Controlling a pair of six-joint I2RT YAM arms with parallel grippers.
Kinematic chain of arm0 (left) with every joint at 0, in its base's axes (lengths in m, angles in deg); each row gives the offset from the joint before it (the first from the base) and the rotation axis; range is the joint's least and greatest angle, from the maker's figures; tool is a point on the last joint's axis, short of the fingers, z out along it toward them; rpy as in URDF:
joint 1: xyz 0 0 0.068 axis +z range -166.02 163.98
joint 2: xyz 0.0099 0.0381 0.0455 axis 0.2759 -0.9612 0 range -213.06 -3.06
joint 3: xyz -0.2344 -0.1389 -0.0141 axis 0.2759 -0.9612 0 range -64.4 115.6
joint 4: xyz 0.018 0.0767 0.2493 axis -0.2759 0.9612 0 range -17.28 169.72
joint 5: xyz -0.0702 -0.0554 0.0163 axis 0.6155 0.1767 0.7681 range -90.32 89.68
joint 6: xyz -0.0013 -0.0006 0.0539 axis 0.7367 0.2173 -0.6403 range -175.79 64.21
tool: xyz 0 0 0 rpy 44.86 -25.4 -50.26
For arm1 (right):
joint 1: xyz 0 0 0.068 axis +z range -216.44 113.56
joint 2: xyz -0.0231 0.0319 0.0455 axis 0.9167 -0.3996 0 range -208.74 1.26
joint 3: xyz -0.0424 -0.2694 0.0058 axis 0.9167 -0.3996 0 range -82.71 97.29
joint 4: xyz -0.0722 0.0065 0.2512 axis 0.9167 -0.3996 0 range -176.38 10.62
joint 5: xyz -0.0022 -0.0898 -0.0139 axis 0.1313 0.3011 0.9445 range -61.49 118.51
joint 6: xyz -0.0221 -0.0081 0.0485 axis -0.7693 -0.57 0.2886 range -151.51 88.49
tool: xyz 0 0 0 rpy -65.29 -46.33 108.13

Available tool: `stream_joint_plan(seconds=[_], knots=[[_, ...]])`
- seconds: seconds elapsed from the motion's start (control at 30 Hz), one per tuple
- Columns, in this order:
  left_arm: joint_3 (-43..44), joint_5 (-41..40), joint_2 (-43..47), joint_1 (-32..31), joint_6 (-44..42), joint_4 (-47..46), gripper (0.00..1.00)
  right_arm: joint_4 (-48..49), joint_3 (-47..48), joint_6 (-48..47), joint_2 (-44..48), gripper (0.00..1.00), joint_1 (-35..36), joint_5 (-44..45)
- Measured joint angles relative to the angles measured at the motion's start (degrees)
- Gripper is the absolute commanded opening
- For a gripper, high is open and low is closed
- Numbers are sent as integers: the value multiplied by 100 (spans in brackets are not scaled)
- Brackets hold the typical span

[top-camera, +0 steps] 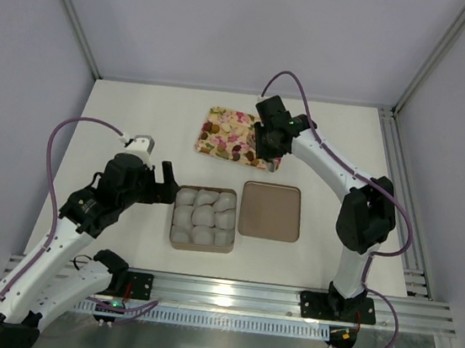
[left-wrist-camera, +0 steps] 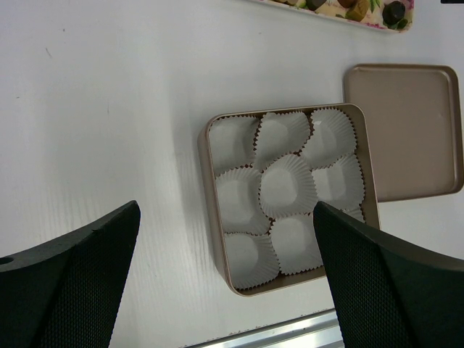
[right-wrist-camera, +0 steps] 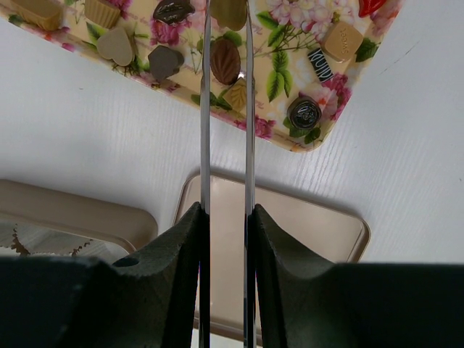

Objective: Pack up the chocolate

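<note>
Several chocolates lie on the flower-print tray point(top-camera: 220, 134), among them a brown leaf-shaped one point(right-wrist-camera: 225, 60) and a dark round one point(right-wrist-camera: 304, 112). My right gripper point(top-camera: 262, 150) hangs over the tray's right part. Its long thin blades point(right-wrist-camera: 205, 109) stand close together with a tan chocolate point(right-wrist-camera: 228, 11) pinched between them at the top edge of the right wrist view. The square brown box point(top-camera: 174, 218) holds several white paper cups point(left-wrist-camera: 288, 185), all without chocolate. My left gripper point(left-wrist-camera: 226, 210) is open and empty, just above the box's left side.
The box's brown lid point(top-camera: 270, 211) lies flat, right of the box, and also shows in the left wrist view point(left-wrist-camera: 413, 130) and under my right blades point(right-wrist-camera: 290, 239). A metal rail point(top-camera: 285, 299) runs along the near table edge.
</note>
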Motion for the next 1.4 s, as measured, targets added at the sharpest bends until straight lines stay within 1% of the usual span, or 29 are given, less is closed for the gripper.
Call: stream_joint_plan(seconds=[0.27,0.43,0.57,0.7,0.83,1.13,1.27,1.4], knots=[[-2,-2,22,0,0,0,100,-105,0,2,160,31,0,-136],[-2,-7,66,0,0,0,100,-175,-87,0,721,30,0,-372],[-2,-46,74,0,2,0,100,-225,-339,2,1344,29,61,-544],[-2,-63,74,-2,2,0,100,-304,-721,31,1869,29,302,-734],[-2,-109,74,-2,4,2,100,-361,-1034,140,2146,29,772,-861],[-2,-225,103,0,22,7,100,-313,-1231,505,2157,29,1904,-1029],[-2,-247,111,-2,24,9,100,-173,-1202,610,1827,29,2247,-1051],[-2,-267,114,0,24,22,100,-114,-1202,660,1414,29,2409,-1054]])
